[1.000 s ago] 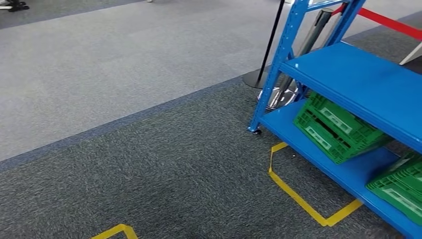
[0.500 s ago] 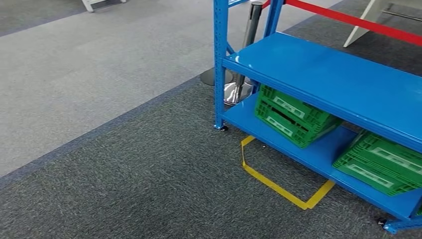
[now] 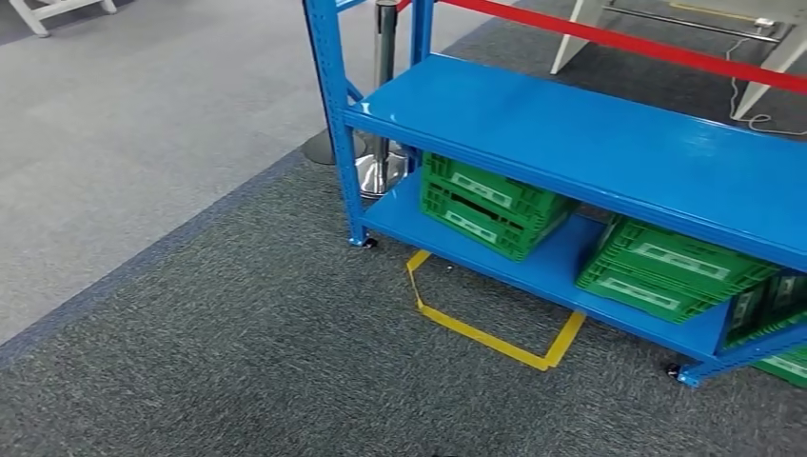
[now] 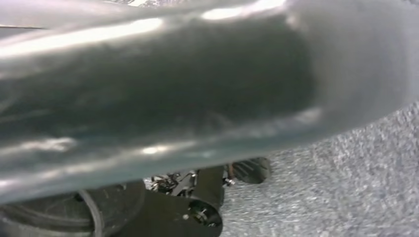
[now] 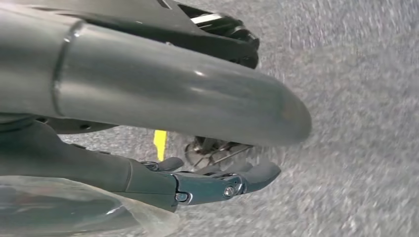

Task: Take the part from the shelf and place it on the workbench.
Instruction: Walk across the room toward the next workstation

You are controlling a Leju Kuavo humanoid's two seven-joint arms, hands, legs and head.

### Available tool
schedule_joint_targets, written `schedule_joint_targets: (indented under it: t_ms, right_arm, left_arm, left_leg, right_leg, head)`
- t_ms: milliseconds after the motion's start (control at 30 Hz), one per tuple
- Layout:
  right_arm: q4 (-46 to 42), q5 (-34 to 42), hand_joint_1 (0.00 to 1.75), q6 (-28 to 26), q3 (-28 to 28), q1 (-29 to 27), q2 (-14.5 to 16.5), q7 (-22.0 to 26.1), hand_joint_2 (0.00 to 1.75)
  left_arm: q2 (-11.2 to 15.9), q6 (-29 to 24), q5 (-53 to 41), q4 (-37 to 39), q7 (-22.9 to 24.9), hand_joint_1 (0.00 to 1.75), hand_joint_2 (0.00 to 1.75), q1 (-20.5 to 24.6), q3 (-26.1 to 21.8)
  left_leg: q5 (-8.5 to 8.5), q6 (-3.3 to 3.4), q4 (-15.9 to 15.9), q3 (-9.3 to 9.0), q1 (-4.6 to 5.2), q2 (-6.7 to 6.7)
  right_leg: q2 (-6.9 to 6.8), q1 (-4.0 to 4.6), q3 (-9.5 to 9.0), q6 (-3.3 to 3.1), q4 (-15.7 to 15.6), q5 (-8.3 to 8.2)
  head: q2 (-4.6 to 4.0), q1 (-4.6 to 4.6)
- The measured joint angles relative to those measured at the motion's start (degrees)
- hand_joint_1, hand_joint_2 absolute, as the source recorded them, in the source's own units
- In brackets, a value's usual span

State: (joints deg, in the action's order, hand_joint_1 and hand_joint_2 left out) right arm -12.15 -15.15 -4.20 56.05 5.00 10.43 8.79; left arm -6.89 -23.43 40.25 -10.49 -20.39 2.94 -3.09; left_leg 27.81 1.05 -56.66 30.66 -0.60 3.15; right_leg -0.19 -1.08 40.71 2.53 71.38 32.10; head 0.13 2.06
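Stacks of green plastic crates [image 3: 490,205] [image 3: 666,271] are lying on the blue shelf's [image 3: 609,143] bottom level in the head view, long sides running along it, while its middle level is showing no part; where the part is I cannot tell, so its weight, axis and best hold are staying open. Judging loosely, a crate would be stiff and light, best taken by its rim. Left wrist view is blurring the left hand [image 4: 163,98]; its state I cannot tell. Right wrist view is showing the right hand [image 5: 212,180], fingers extended, holding nothing.
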Motion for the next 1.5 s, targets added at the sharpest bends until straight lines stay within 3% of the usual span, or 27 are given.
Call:
schedule_joint_targets:
  t_ms: [67, 133, 167, 233, 300, 367, 433, 467, 500, 567, 633, 733, 800, 833, 933, 967, 1000, 1067, 1133, 1233, 1300, 1333, 1433, 1467, 1500]
  right_arm:
    - [0.0, -0.3, 0.00, 0.0, 0.0, 0.0, 0.0, 0.0, 0.00]
    - [0.0, -1.3, 0.00, -0.4, -0.2, 0.2, 0.0, -0.4, 0.00]
    - [0.0, -2.5, 0.00, -0.9, -0.5, 0.2, 0.0, -1.1, 0.00]
    - [0.0, -6.8, 0.00, -2.9, -1.9, -0.1, 0.0, -3.4, 0.00]
    - [0.0, -11.6, 0.00, -5.0, -4.4, -0.4, 0.0, -6.1, 0.00]
    - [0.0, -14.0, 0.00, -6.3, -6.9, -0.4, 0.0, -8.0, 0.00]
    - [0.0, -13.8, 0.00, -6.8, -8.1, -0.3, 0.0, -9.7, 0.00]
    - [0.0, -13.1, 0.00, -6.5, -8.3, -0.4, -0.1, -10.5, 0.44]
    - [0.0, -12.0, 0.00, -6.0, -8.3, -0.4, -0.1, -11.1, 0.87]
    - [0.0, -9.2, 0.00, -3.6, -7.8, -0.6, -0.3, -11.1, 1.75]
    - [-0.1, -7.5, 0.00, -0.8, -7.3, -0.7, -0.5, -10.3, 1.75]
    - [-0.8, -6.5, 0.00, 1.1, -8.9, -1.2, -1.3, -10.1, 1.75]
    - [-1.1, -5.4, 0.00, 1.5, -10.7, -1.9, -2.0, -10.2, 1.75]
    - [-1.2, -4.8, 0.00, 1.6, -11.6, -2.3, -2.3, -10.2, 1.31]
    - [-1.2, -2.9, 0.00, 1.9, -14.9, -3.8, -3.0, -10.1, 0.00]
    - [-1.2, -2.3, 0.00, 1.9, -16.0, -4.5, -3.2, -10.1, 0.00]
    - [-1.2, -1.7, 0.00, 1.9, -17.1, -5.3, -3.4, -10.1, 0.00]
    - [-1.1, -0.4, 0.00, 2.1, -19.5, -7.1, -3.9, -10.0, 0.00]
    - [-0.9, 0.7, 0.00, 2.3, -22.0, -8.4, -4.3, -10.0, 0.00]
    - [-0.8, 2.7, 0.00, 2.6, -26.1, -9.9, -4.8, -9.8, 0.00]
    - [-1.2, 4.0, 0.00, 2.7, -28.9, -10.5, -5.3, -9.7, 0.00]
    - [-1.7, 4.6, 0.00, 2.8, -30.3, -10.6, -5.6, -9.7, 0.00]
    - [-3.9, 6.4, 0.00, 2.9, -34.0, -10.0, -6.3, -9.5, 0.00]
    - [-4.8, 6.9, 0.00, 3.0, -35.1, -9.7, -6.5, -9.5, 0.00]
    - [-5.8, 7.3, 0.00, 3.1, -36.1, -9.3, -6.6, -9.5, 0.00]
  left_arm:
    - [0.0, 0.1, -0.1, 0.0, 0.2, 0.00, 0.00, 0.1, 0.0]
    - [0.0, 0.3, -0.2, 0.0, 0.4, 0.00, 0.00, 0.1, 0.0]
    - [0.0, 0.5, -0.3, 0.0, 0.5, 0.00, 0.00, 0.2, 0.0]
    - [0.0, 1.0, -0.8, 0.0, 1.0, 0.00, 0.00, 0.5, 0.1]
    - [-0.1, 1.5, -1.4, 0.0, 1.7, 0.00, 0.00, 0.7, 0.2]
    - [-0.1, 1.6, -1.9, 0.0, 2.5, 0.00, 0.00, 0.6, 0.4]
    - [-0.2, 2.1, -2.2, 0.0, 3.0, 0.00, 0.87, 0.3, 0.5]
    - [-0.2, 2.6, -2.2, 0.0, 3.0, 0.00, 1.31, 0.2, 0.6]
    - [-0.2, 3.2, -2.2, 0.0, 3.0, 0.00, 1.75, 0.2, 0.6]
    - [-0.3, 4.3, -2.0, 0.0, 3.4, 0.00, 1.75, 0.3, 0.6]
    - [-0.3, 5.8, -1.8, 0.0, 4.5, 0.00, 1.75, 0.3, 0.6]
    - [-0.1, 8.2, -3.3, -0.1, 6.4, 0.00, 1.75, -0.6, 0.6]
    - [0.2, 9.3, -5.3, -0.5, 7.3, 0.00, 1.75, -1.3, 0.5]
    - [0.2, 9.8, -6.4, -0.8, 7.7, 0.00, 1.75, -1.6, 0.5]
    - [0.7, 11.2, -9.7, -2.2, 8.9, 0.00, 0.44, -1.9, 0.6]
    - [0.8, 11.6, -10.7, -2.8, 9.3, 0.00, 0.00, -1.9, 0.6]
    - [1.0, 12.0, -11.7, -3.6, 9.6, 0.00, 0.00, -1.8, 0.6]
    - [1.2, 12.8, -13.8, -5.4, 10.4, 0.00, 0.00, -1.6, 0.6]
    - [1.6, 13.7, -15.9, -7.2, 11.1, 0.00, 0.00, -1.3, 0.6]
    - [2.3, 15.0, -19.1, -8.8, 12.3, 0.00, 0.00, -1.6, 0.7]
    - [2.8, 15.8, -21.4, -9.3, 13.2, 0.00, 0.00, -2.3, 0.9]
    - [3.1, 16.3, -22.5, -9.4, 13.6, 0.00, 0.44, -2.9, 1.0]
    - [3.5, 17.4, -25.5, -9.2, 14.8, 0.00, 1.75, -5.6, 1.3]
    - [3.7, 17.7, -26.3, -8.9, 15.2, 0.00, 1.31, -6.6, 1.4]
    - [3.8, 18.0, -27.1, -8.5, 15.5, 0.00, 0.87, -7.6, 1.4]
  left_leg:
    - [0.37, -0.55, -0.1, -0.27, 0.04, 1.40]
    - [0.78, -1.26, -0.3, -0.59, 0.30, 2.56]
    - [0.91, -1.56, -0.3, -0.77, 0.41, 3.08]
    - [1.23, -2.10, -0.5, -1.19, 0.17, 3.68]
    - [2.98, -2.60, -2.7, -0.57, -0.15, 1.72]
    - [6.58, -2.68, -9.5, 2.42, -0.22, -1.27]
    - [8.93, -2.42, -16.4, 5.86, -0.15, -2.33]
    - [8.50, -2.21, -17.4, 6.58, -0.09, -2.48]
    - [6.96, -1.95, -16.2, 6.32, -0.04, -2.56]
    - [2.45, -1.30, -9.2, 3.80, 0.11, -3.05]
    - [0.21, -0.91, -3.1, 1.56, 0.29, -3.73]
    - [0.15, -0.57, -1.4, 1.08, 0.51, -3.91]
    - [-0.15, -0.01, -1.0, 0.93, 0.38, -3.65]
    - [-0.26, 0.26, -0.8, 0.89, 0.29, -3.45]
    - [-0.19, 0.53, -0.8, 0.97, 0.39, -2.77]
    - [-0.16, 0.52, -0.8, 0.96, 0.39, -2.54]
    - [-0.12, 0.46, -0.8, 0.93, 0.37, -2.39]
    - [0.04, 0.17, -0.9, 0.79, 0.33, -2.26]
    - [0.28, -0.42, -1.1, 0.73, 0.47, -2.20]
    - [0.34, -1.18, -1.2, 0.62, 0.57, -2.05]
    - [1.32, -1.67, -2.3, 0.87, 0.40, -2.23]
    - [2.70, -1.91, -4.3, 1.68, 0.34, -2.35]
    - [8.06, -2.27, -15.4, 6.55, 0.24, -2.56]
    - [8.57, -2.28, -17.7, 7.64, 0.23, -2.59]
    - [7.97, -2.21, -17.9, 7.82, 0.23, -2.60]
  right_leg:
    - [-2.22, -0.02, -4.60, 0.18, -7.9, -3.20]
    - [-3.76, 0.23, -7.56, -0.36, -12.8, -4.30]
    - [-3.73, 0.43, -7.85, -0.78, -13.3, -4.08]
    - [-2.40, 0.45, -7.82, -1.63, -13.3, -4.21]
    - [-1.24, 0.39, -7.93, -2.34, -13.4, -4.38]
    - [0.10, 0.43, -7.95, -2.88, -13.5, -4.45]
    - [1.67, 0.62, -7.97, -3.16, -13.4, -4.45]
    - [2.36, 0.73, -8.05, -3.23, -13.4, -4.44]
    - [2.90, 0.81, -8.18, -3.26, -13.4, -4.42]
    - [3.60, 0.93, -8.45, -3.26, -13.4, -4.34]
    - [4.06, 1.12, -8.38, -2.96, -13.3, -4.20]
    - [4.25, 0.98, -7.96, -1.97, -13.1, -4.03]
    - [3.10, 0.97, -7.00, -1.33, -11.2, -2.60]
    - [2.27, 0.99, -5.86, -1.07, -8.7, -1.02]
    - [0.85, 0.86, -1.16, -0.51, 1.5, 4.09]
    - [0.76, 0.78, -0.49, -0.38, 3.0, 4.32]
    - [0.68, 0.67, -1.00, -0.28, 2.1, 3.31]
    - [0.25, 0.39, -4.80, -0.17, -5.2, -0.47]
    - [-0.11, 0.45, -8.50, -0.53, -11.9, -2.60]
    - [0.07, 0.70, -9.50, -1.65, -13.3, -2.71]
    - [0.02, 0.64, -9.66, -2.41, -13.5, -2.85]
    - [0.00, 0.55, -9.72, -2.81, -13.7, -2.92]
    - [0.10, 0.65, -9.77, -3.41, -13.7, -2.85]
    - [0.17, 0.73, -9.82, -3.45, -13.7, -2.82]
    - [0.25, 0.80, -9.89, -3.47, -13.7, -2.80]
  head:
    - [0.00, 0.06]
    - [0.00, -0.09]
    - [0.00, -0.20]
    - [0.00, -0.41]
    - [0.00, -0.61]
    - [0.00, -0.86]
    - [0.00, -0.94]
    - [0.00, -0.98]
    - [0.00, -1.02]
    - [0.00, -1.05]
    - [0.00, -1.01]
    - [0.00, -1.01]
    - [0.00, -0.87]
    - [0.00, -0.78]
    - [0.00, -0.62]
    - [0.00, -0.62]
    - [0.00, -0.62]
    - [0.00, -0.62]
    - [0.00, -0.65]
    - [0.00, -0.75]
    - [0.00, -0.78]
    - [0.00, -0.84]
    - [0.00, -1.00]
    - [0.00, -1.00]
    - [0.00, -1.03]
